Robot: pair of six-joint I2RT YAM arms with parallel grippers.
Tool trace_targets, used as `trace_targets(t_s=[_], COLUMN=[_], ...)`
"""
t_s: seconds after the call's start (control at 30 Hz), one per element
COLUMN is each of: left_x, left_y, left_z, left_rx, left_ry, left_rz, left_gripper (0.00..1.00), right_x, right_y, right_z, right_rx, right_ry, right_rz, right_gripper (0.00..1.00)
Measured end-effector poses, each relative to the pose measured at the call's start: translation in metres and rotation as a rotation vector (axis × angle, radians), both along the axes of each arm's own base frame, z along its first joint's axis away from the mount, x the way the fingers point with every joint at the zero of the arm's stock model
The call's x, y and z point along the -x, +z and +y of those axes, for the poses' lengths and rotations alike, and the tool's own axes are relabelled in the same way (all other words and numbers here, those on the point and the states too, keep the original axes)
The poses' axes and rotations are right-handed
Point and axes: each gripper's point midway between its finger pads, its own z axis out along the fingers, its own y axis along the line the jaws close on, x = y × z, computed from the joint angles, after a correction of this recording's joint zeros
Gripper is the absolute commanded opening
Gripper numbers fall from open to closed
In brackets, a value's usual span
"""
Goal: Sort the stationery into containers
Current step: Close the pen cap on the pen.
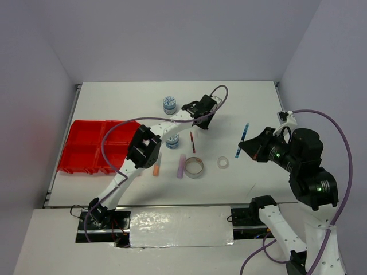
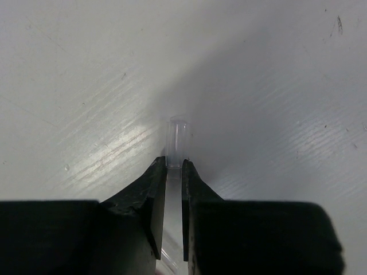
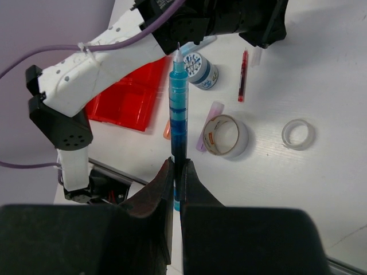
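Fingers of the right arm (image 3: 157,195) are closed on the teal pen (image 3: 179,109), held above the tabletop (image 1: 258,103); the left fingers (image 2: 146,200) pinch a clear tube (image 2: 176,142). Red pen (image 1: 192,143), tubs (image 1: 170,104), sticks (image 1: 181,166) and tape rings (image 3: 242,139) lie outside the red tray (image 1: 83,134), which looks empty: sorting is barely begun.

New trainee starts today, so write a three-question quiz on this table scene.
1. True or false: the right tool is empty.
2. In the top view, what lies just right of the grey tape ring? A clear tape ring; B orange stick; C red tray.
3. How many round patterned tubs are out?
Key: 1 false, it grips the teal pen; 2 A; 3 two.
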Motion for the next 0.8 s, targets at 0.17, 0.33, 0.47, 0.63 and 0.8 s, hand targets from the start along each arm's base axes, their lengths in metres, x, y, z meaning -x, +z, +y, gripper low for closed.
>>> trace_targets(t_s=[0.17,0.33,0.47,0.63,0.8], left_x=[0.016,0.038,0.041,0.049,0.085], left_y=[0.004,0.017,0.072,0.195,0.305], left_z=[0.008,0.022,0.025,0.033,0.047], left_rx=[0.007,0.047,0.203,0.532,0.802], left_ry=[0.008,0.057,0.116,0.169,0.152], left_rz=[0.054,0.166,0.197,0.142,0.065], left_gripper=[0.00,0.00,0.00,0.00,0.00], right_x=[-0.001,-0.006,-0.009,-0.016,-0.017], right_y=[-0.017,-0.042,-0.054,-0.061,-0.065], right_z=[0.000,0.001,0.008,0.029,0.054], right_rx=[0.005,0.011,-0.005,-0.103,-0.191], right_ry=[-0.003,0.005,0.040,0.135,0.238], right_rz=[0.022,0.067,0.084,0.073,0.077], right_gripper=[0.00,0.00,0.00,0.00,0.00])
